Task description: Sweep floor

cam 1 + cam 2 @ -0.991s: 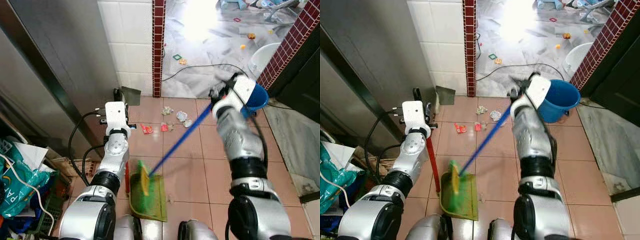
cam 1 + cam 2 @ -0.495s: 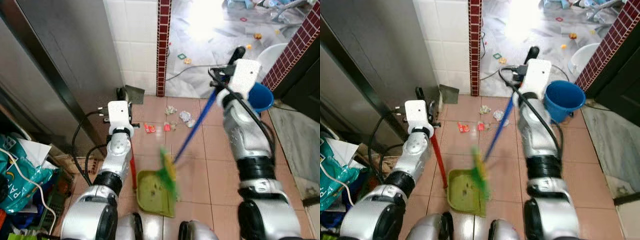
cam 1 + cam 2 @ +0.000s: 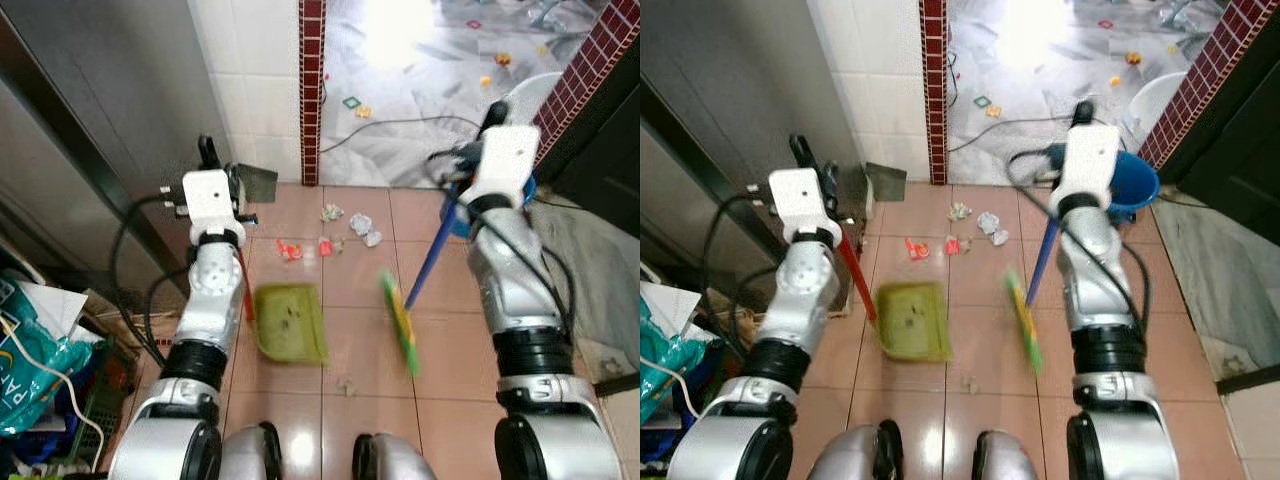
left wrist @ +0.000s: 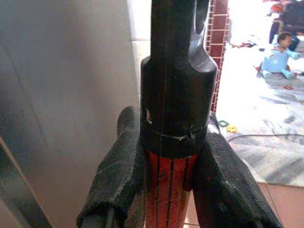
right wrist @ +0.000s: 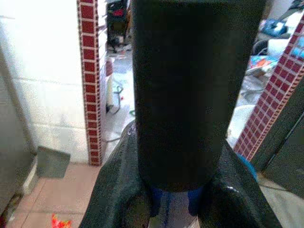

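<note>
My left gripper (image 4: 166,180) pinches the dustpan (image 3: 289,322) handle; my right gripper (image 5: 175,199) grips the broom (image 3: 418,290), near litter (image 3: 345,228).

a narrow strip of pink tiled floor (image 3: 365,360) runs between a grey metal wall (image 3: 110,110) on the robot's left and a dark doorway with a red brick edge (image 3: 585,70) on its right. a green plastic dustpan (image 3: 288,322) lies flat on the tiles left of centre, and the green bristle head of a blue-handled broom (image 3: 398,322) stands just right of it, with a bare tile gap between them. small scraps of litter (image 3: 330,230) lie scattered ahead, near a red brick pillar (image 3: 312,90). a blue plastic bucket (image 3: 1132,185) blocks the right corner. bags and cables (image 3: 40,350) crowd the left edge. beyond the pillar, grey marble floor (image 3: 420,90) opens out, crossed by a black cable (image 3: 390,125).
</note>
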Controlling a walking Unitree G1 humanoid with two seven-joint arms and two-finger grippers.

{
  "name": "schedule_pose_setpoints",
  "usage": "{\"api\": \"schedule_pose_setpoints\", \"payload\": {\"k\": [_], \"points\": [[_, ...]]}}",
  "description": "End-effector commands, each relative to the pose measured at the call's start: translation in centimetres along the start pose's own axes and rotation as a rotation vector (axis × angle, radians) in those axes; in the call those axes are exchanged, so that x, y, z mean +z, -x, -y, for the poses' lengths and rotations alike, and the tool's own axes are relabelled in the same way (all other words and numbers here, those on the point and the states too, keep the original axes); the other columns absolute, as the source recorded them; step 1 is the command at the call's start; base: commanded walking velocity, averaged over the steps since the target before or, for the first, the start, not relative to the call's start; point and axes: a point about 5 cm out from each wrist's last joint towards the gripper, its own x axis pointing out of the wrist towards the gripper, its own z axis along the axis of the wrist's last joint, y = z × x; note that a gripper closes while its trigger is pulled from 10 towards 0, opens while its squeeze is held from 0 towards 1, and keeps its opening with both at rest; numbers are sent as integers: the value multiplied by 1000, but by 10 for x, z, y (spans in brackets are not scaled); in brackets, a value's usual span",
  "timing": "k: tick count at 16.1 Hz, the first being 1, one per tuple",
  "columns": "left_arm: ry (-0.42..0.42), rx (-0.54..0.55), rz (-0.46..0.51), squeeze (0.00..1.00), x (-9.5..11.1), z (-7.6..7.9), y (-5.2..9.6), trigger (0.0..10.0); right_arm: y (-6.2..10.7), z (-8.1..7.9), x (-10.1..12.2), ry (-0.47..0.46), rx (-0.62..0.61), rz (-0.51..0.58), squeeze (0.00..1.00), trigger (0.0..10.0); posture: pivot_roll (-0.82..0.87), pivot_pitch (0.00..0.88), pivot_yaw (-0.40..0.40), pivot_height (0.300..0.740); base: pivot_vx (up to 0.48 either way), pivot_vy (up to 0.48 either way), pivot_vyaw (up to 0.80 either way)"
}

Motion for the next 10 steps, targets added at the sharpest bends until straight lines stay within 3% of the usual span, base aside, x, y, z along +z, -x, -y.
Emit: {"api": "schedule_pose_setpoints", "payload": {"k": [1, 5, 7, 10], "points": [[-58, -37, -30, 0, -5, -3, 5, 10000, 1, -2, -1, 2, 2, -13, 0, 10000, -72, 135, 14, 740, 0, 0, 0], [-141, -103, -208, 0, -36, 1, 19, 10000, 3, -4, -11, -41, 10, -87, 0, 10000, -81, 137, 10, 740, 0, 0, 0], [-134, -134, -238, 0, -40, 9, 22, 10000, 3, 0, -16, -21, -11, -121, 0, 10000, -85, 138, 9, 740, 0, 0, 0], [-113, -163, -281, 0, -45, 25, 23, 10000, 3, 1, -23, -66, -26, -188, 0, 10000, -90, 138, 9, 740, 0, 0, 0]]}}
